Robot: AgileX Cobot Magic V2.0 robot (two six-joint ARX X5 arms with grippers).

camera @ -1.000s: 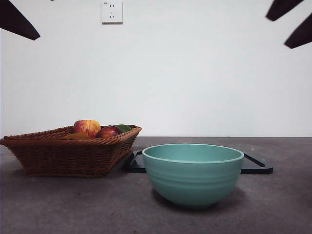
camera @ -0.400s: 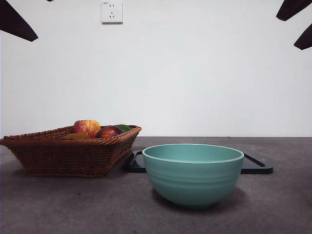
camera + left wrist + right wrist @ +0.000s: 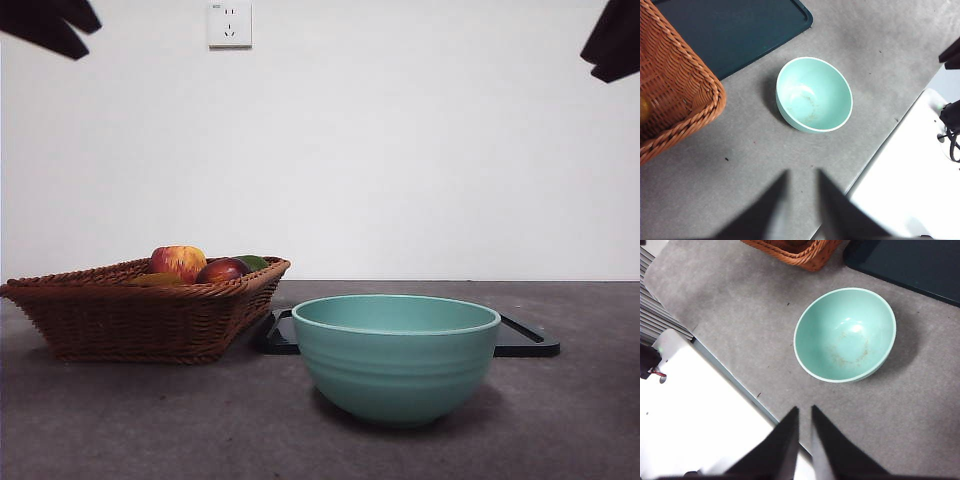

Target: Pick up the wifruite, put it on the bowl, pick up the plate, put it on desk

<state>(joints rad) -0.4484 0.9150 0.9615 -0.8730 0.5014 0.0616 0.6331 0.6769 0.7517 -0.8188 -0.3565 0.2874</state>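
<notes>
Far below both raised pincers, the wifruite (image 3: 155,280) lies in the basket (image 3: 140,315), beside the apple (image 3: 178,262). Left gripper (image 3: 801,175) and right gripper (image 3: 805,412) are slightly parted, holding nothing. It seems light and soft; grasp gently across its narrow middle

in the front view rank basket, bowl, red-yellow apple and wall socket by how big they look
1. Wicker basket, widest.
2. Mint-green bowl; it stands nearer the camera, so its true size against the basket is unsure.
3. Red-yellow apple and wall socket look alike; not ranked.
</notes>
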